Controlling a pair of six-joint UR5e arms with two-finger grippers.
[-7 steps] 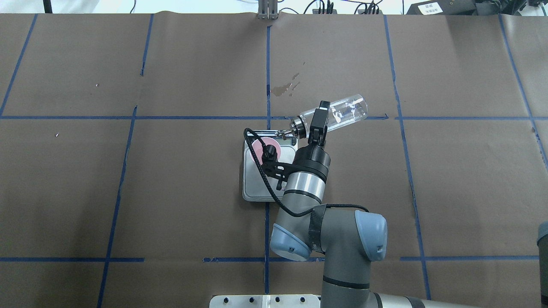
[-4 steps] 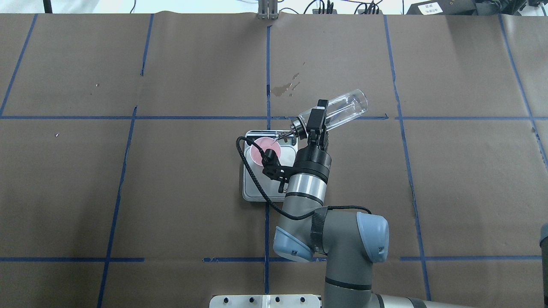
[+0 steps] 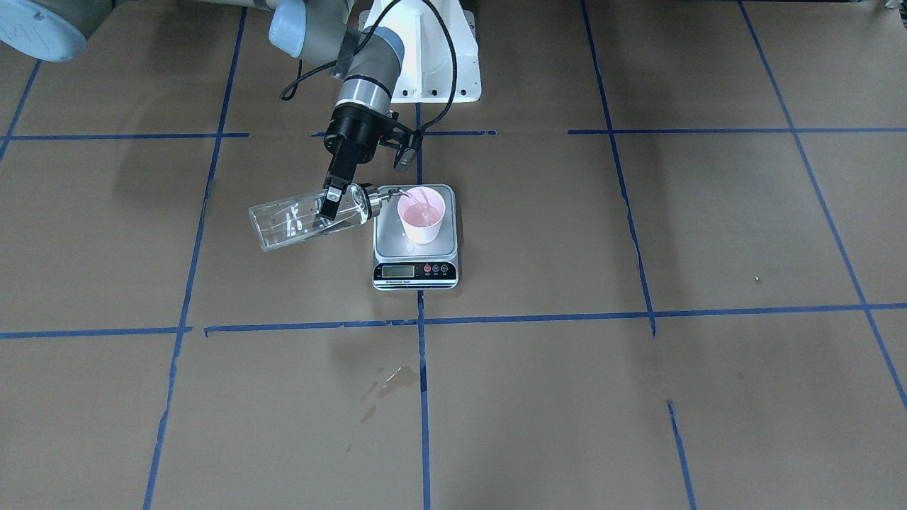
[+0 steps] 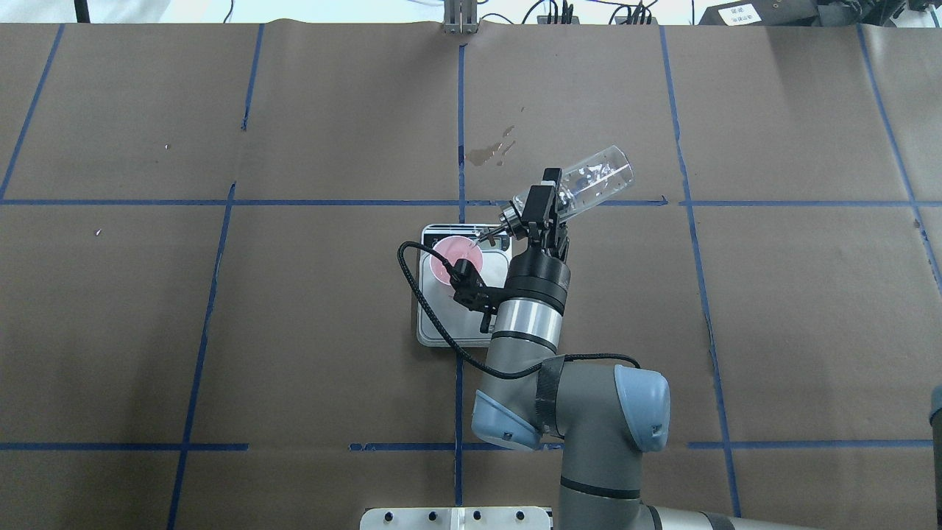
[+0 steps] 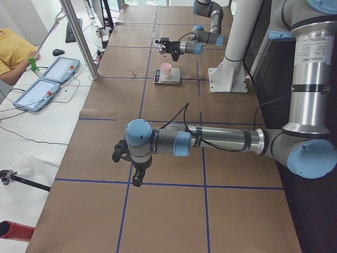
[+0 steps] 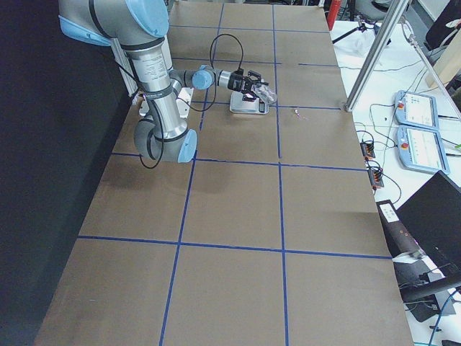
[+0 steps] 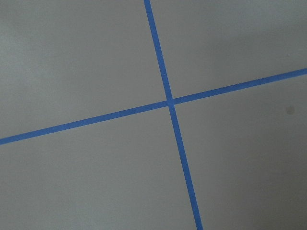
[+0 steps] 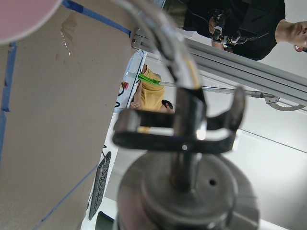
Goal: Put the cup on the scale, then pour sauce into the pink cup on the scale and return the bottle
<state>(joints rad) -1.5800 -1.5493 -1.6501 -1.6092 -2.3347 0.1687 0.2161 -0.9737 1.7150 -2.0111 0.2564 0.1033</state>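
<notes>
Scale (image 3: 388,244) LCD (image 3: 398,271) digits illegibly small; cup (image 4: 465,249) part-hidden behind wrist cam (image 4: 465,271), overhead view; left tool (image 5: 137,181) jaw gap indiscernible

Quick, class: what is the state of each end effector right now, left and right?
Left end effector: cannot be told; it shows only in the far side view.
Right end effector: closed, holding the tilted bottle.

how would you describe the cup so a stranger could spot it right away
On the brown table, near its middle, sits a small silver scale. The cup stands upright on it: small, pale pink, the only pink thing there, with the spout of a tipped clear bottle at its rim.
</notes>
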